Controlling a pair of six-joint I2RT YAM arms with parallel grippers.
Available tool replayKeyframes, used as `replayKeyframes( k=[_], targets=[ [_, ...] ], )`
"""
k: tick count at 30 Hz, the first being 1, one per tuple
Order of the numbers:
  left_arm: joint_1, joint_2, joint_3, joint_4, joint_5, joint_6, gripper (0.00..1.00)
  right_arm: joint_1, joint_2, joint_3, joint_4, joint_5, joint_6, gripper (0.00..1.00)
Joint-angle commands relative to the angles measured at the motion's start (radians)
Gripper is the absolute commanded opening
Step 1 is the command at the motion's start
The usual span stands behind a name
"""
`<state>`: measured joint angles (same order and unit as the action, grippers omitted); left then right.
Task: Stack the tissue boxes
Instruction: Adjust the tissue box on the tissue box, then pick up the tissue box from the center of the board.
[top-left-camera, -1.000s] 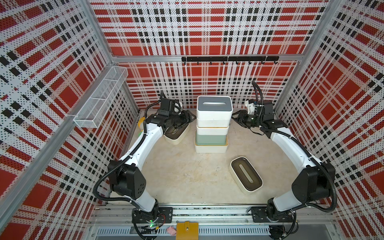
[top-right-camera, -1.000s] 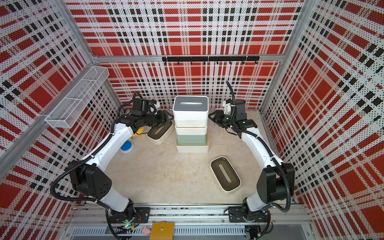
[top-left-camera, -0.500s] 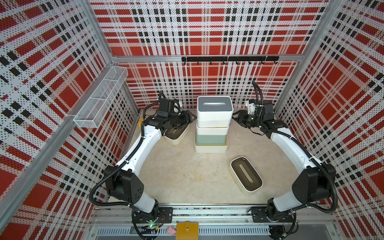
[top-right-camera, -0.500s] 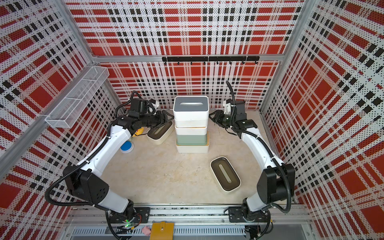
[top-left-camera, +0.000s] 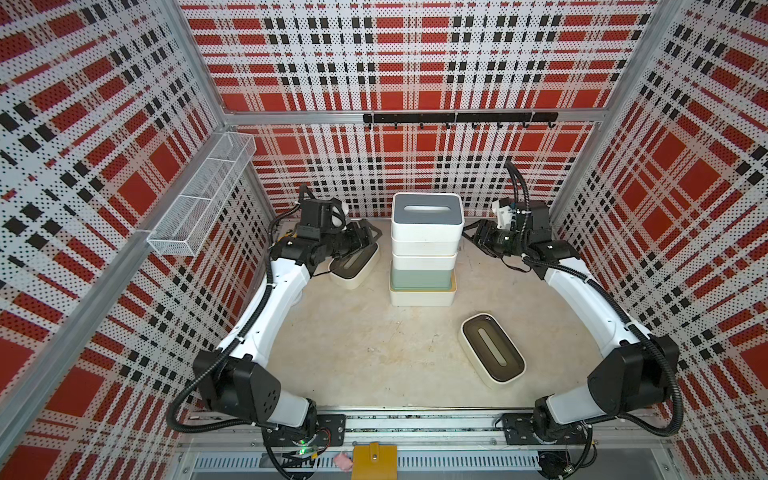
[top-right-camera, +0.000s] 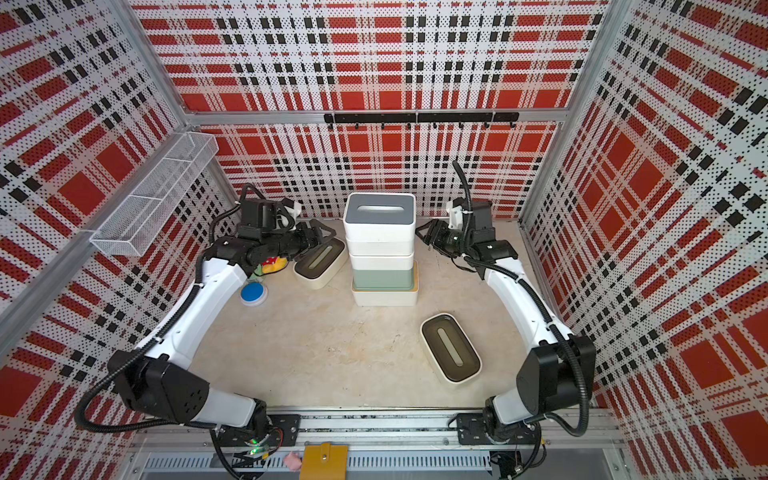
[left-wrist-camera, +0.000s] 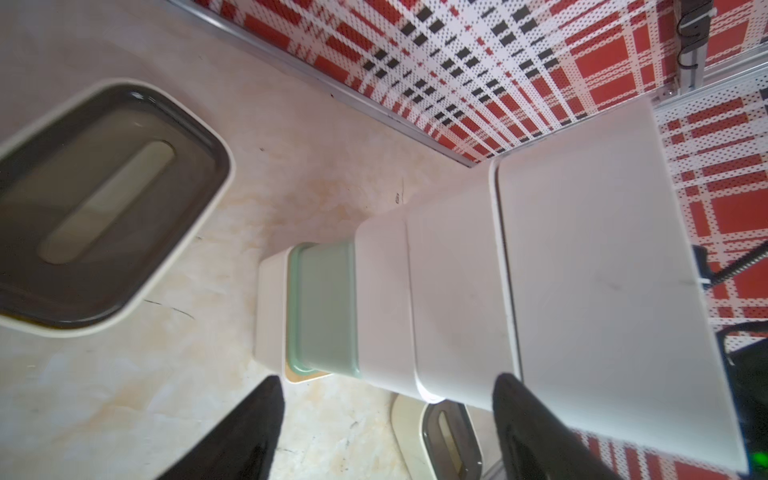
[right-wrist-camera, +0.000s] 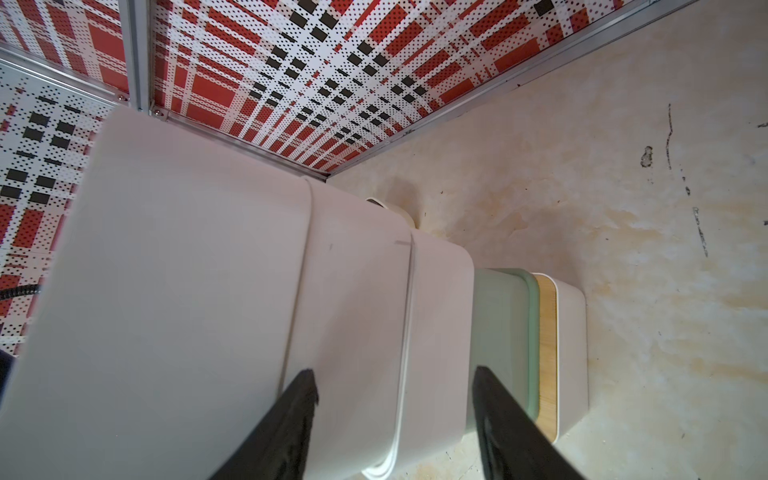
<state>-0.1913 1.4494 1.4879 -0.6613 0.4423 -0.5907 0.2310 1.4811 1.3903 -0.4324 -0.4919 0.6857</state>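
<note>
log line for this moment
stack: five boxes, grey lid top | left gripper: open, empty | right gripper: open, empty | loose: box by left gripper, box out front

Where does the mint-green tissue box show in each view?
Top view: mint-green box, second from the bottom of the central stack.
Top view: same place.
Left wrist: seen side-on within the stack.
Right wrist: side-on again.
Shared landmark: the tan-lidded box directly beneath it, visible in every view.
</note>
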Motion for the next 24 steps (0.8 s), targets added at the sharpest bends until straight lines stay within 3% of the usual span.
replayKeyframes(
  k=[1,6,12,20,24],
  targets=[
    [0.049,-0.029,-0.027,-0.057,-0.070,0.113,0.89,-0.010,-0.065,-0.025,0.001,-0.001,-0.038,0.67],
    [0.106,-0.006,-0.040,-0.057,-0.065,0.183,0.92,-0.034,-0.094,-0.057,-0.006,-0.010,-0.046,0.71],
    [0.112,0.074,0.001,-0.018,-0.106,0.301,0.94,-0.062,-0.123,-0.070,-0.030,0.002,-0.064,0.78],
    [0.155,0.303,0.149,-0.065,-0.170,0.560,0.97,-0.075,-0.199,-0.094,-0.069,0.023,-0.117,1.00],
    [0.150,0.444,0.269,-0.153,-0.226,0.679,0.99,-0.078,-0.226,-0.109,-0.072,0.009,-0.129,1.00]
  ],
)
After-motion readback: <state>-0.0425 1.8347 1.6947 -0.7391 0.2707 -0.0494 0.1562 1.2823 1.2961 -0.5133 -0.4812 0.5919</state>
